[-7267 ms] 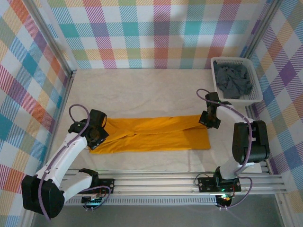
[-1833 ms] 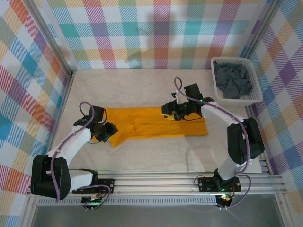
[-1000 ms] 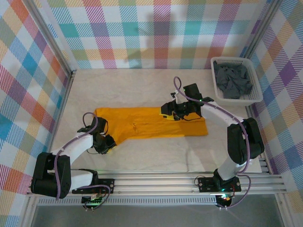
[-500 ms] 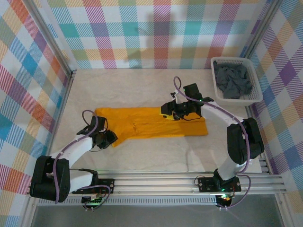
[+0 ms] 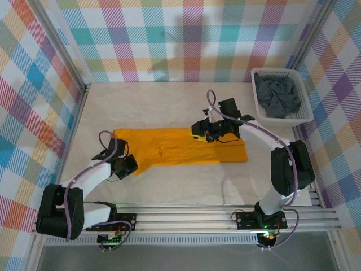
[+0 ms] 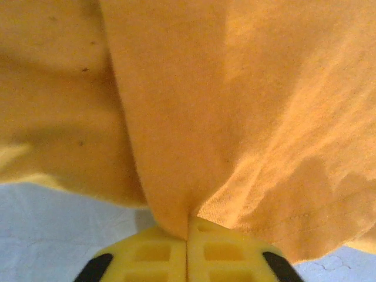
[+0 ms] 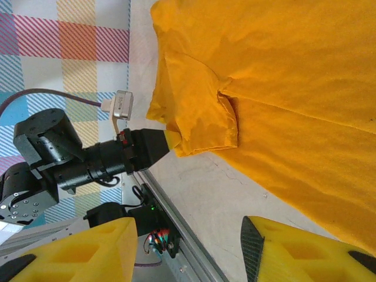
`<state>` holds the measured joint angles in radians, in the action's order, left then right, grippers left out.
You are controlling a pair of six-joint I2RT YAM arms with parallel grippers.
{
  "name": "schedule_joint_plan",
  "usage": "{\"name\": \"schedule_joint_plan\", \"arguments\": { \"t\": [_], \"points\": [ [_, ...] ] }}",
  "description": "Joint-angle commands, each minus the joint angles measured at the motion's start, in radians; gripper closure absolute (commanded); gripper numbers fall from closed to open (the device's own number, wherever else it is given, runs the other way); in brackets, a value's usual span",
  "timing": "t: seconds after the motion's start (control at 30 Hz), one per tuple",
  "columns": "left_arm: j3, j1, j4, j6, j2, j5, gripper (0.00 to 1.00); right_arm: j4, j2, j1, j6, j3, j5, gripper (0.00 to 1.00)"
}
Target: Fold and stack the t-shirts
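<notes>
An orange-yellow t-shirt lies spread lengthwise across the middle of the table, partly folded. My left gripper is at its near left corner, and the left wrist view has the yellow fingers pressed together, shut on a fold of the orange cloth. The left gripper pinches that fold at its tip. My right gripper stands over the shirt's far edge near the middle, open, nothing between its fingers. From the right wrist I see the shirt and the left gripper on its corner. Dark grey t-shirts lie bunched in the basket.
The white slatted basket stands at the back right corner. Plaid walls close in the left, back and right sides. A metal rail with the arm bases runs along the near edge. Bare tabletop lies behind and in front of the shirt.
The left gripper moved down to the shirt's near left corner and shut on the cloth. The right arm has moved up and across.
</notes>
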<state>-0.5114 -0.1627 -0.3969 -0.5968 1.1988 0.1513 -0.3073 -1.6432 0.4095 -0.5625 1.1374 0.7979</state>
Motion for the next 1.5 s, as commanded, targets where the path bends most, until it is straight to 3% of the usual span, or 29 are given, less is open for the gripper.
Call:
{"name": "schedule_joint_plan", "arguments": {
  "t": [0.0,0.2,0.73,0.87,1.1,1.27,1.47],
  "points": [
    [-0.033,0.0,-0.085,0.021,-0.062,-0.061,1.0,0.005,0.001,0.007,0.006,0.013,0.022,0.49],
    [-0.112,0.002,-0.132,0.054,-0.099,-0.11,1.0,0.005,0.006,0.006,0.006,0.012,0.019,0.5],
    [-0.225,0.045,-0.128,0.177,0.098,-0.267,1.0,-0.01,0.034,0.006,0.016,-0.013,0.018,0.5],
    [-0.228,0.069,-0.097,0.202,0.139,-0.27,0.89,-0.014,0.038,0.007,0.02,-0.016,0.018,0.5],
    [-0.262,0.1,-0.074,0.226,0.234,-0.296,0.84,-0.032,0.032,0.006,0.031,-0.019,-0.004,0.5],
    [-0.317,0.131,-0.121,0.215,0.284,-0.361,0.66,-0.105,0.045,-0.015,0.062,-0.016,-0.109,0.52],
    [-0.403,0.127,-0.241,0.064,0.219,-0.363,0.61,-0.24,0.037,-0.088,0.119,0.016,-0.282,0.57]
  ]
}}
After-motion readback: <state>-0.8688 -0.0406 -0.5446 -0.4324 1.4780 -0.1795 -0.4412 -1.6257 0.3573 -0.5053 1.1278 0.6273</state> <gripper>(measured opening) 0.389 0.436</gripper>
